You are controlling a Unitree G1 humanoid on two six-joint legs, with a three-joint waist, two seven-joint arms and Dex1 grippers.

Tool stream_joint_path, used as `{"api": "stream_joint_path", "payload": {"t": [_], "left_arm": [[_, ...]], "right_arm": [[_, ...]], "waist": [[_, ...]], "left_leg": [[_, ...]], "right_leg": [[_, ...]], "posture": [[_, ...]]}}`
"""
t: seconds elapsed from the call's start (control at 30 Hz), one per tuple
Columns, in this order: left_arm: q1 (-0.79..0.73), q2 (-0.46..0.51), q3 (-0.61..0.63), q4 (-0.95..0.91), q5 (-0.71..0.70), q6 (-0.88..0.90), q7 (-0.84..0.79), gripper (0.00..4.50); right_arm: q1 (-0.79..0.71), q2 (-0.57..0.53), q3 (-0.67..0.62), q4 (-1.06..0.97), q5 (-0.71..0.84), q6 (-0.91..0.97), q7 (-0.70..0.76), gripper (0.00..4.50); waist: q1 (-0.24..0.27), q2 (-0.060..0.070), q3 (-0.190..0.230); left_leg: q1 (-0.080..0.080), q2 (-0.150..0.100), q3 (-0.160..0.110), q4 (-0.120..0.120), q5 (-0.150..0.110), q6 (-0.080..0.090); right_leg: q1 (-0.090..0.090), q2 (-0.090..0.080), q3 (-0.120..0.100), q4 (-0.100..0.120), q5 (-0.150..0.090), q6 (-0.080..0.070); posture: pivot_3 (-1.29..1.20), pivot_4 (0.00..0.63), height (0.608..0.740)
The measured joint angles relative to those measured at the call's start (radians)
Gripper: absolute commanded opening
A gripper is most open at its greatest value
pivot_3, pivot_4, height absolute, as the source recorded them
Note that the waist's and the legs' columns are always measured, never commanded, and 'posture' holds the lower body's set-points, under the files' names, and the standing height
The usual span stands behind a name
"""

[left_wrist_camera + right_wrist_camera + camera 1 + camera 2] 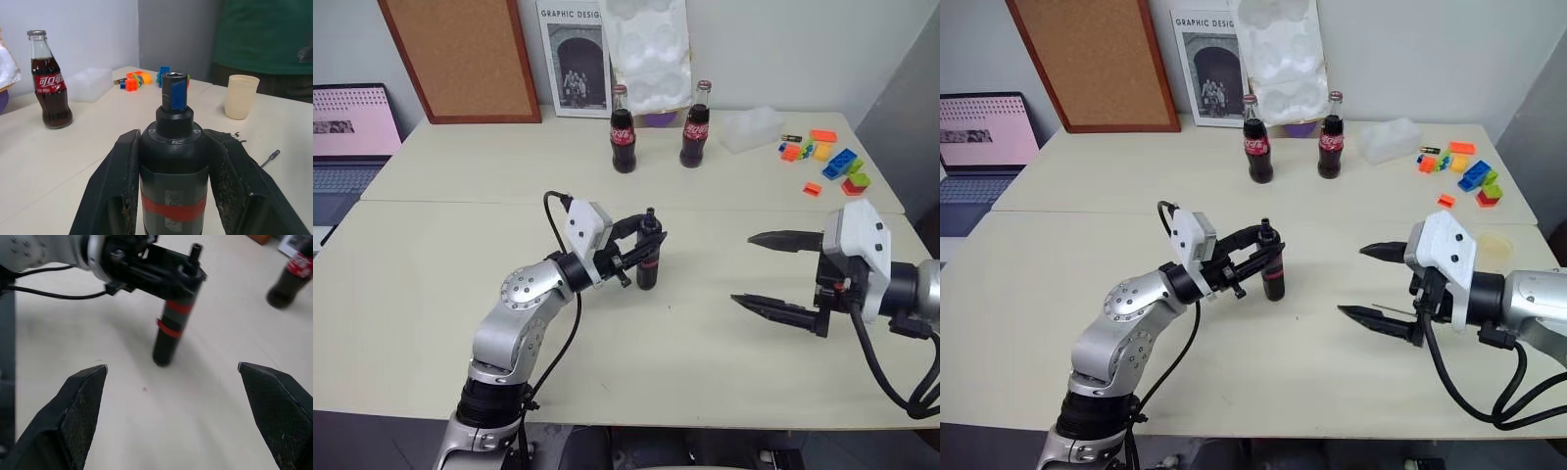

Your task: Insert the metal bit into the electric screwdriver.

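Note:
The electric screwdriver [648, 266] is held upright over the table's middle, a black cylinder with red bands and a blue tip [174, 93] pointing up. My left gripper [644, 245] is shut on its upper body, one finger on each side. The metal bit [270, 158], a thin silver rod, lies flat on the table to the screwdriver's right. My right gripper [744, 268] hovers over the table to the right of the screwdriver, open wide with nothing between its fingers, pointing toward the tool. The right wrist view has the screwdriver [173, 328] straight ahead of the open fingers.
Two cola bottles [623, 132] [695, 127] stand at the back centre. A clear plastic box [751, 127] and coloured bricks [832, 162] sit at the back right. A cream cup [240, 95] stands near the right edge. A person in green [264, 34] is beyond it. A laptop [347, 137] is at far left.

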Motion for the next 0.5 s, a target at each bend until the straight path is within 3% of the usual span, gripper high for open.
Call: {"api": "stream_joint_path", "payload": {"t": [0.23, 0.5], "left_arm": [[-0.094, -0.091, -0.057, 0.066, 0.058, -0.130, 0.026, 1.64], [-0.041, -0.101, -0.112, 0.179, 0.130, -0.264, 0.010, 1.64]], "right_arm": [[-0.020, -0.142, 0.218, 0.136, -0.249, -0.022, 0.098, 4.50], [-0.226, -0.111, 0.514, 0.305, -0.448, -0.008, 0.225, 4.50]], "waist": [[-0.007, 0.001, 0.000], [-0.004, 0.001, 0.000]], "left_leg": [[0.000, 0.000, 0.001, -0.002, 0.000, 0.000], [-0.001, -0.001, 0.001, -0.001, 0.000, 0.000]], "right_leg": [[-0.001, 0.000, 0.001, -0.002, 0.001, -0.001], [-0.001, -0.001, 0.001, -0.002, 0.001, -0.001]], "posture": [[0.00, 0.150, 0.740], [0.00, 0.150, 0.740]]}}
